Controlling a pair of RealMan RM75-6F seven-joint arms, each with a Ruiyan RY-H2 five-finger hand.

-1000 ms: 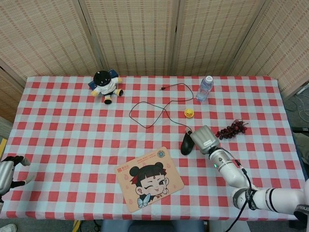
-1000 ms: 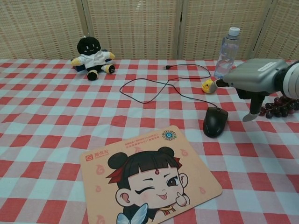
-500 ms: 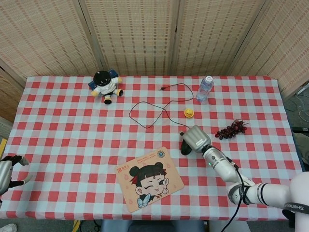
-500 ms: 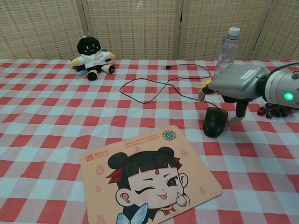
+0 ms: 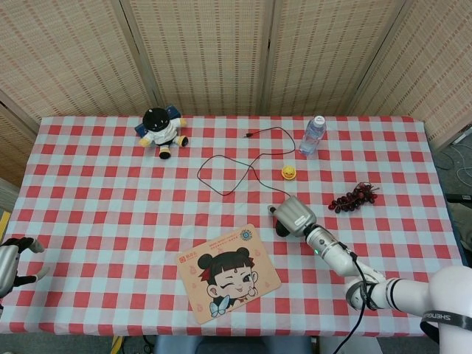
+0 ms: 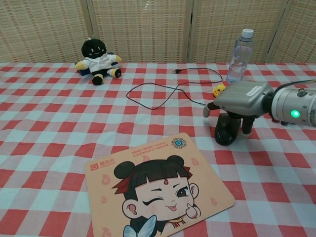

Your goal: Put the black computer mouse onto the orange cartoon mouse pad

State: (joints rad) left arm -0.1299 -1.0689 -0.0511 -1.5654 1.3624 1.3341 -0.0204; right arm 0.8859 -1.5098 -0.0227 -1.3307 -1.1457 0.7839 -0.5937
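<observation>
The black computer mouse (image 6: pixel 226 131) is seen on the checked tablecloth (image 6: pixel 49 128), just beside the far right corner of the orange cartoon mouse pad (image 6: pixel 158 190) and not on it. Its cable (image 6: pixel 163 91) is looped away toward the back of the table. The right hand (image 6: pixel 240 101) is set directly over the mouse, with fingers (image 6: pixel 247 126) lowered on either side of it; whether the mouse is actually clamped cannot be told. A small yellow toy (image 5: pixel 289 172), a water bottle (image 6: pixel 239 49) and a bunch of dark grapes (image 5: pixel 354 197) are placed behind and to the right. A plush doll (image 6: pixel 97 61) is seated at the far left. The left hand (image 5: pixel 10 264) is kept at the table's near left edge, fingers curled, nothing seen held.
</observation>
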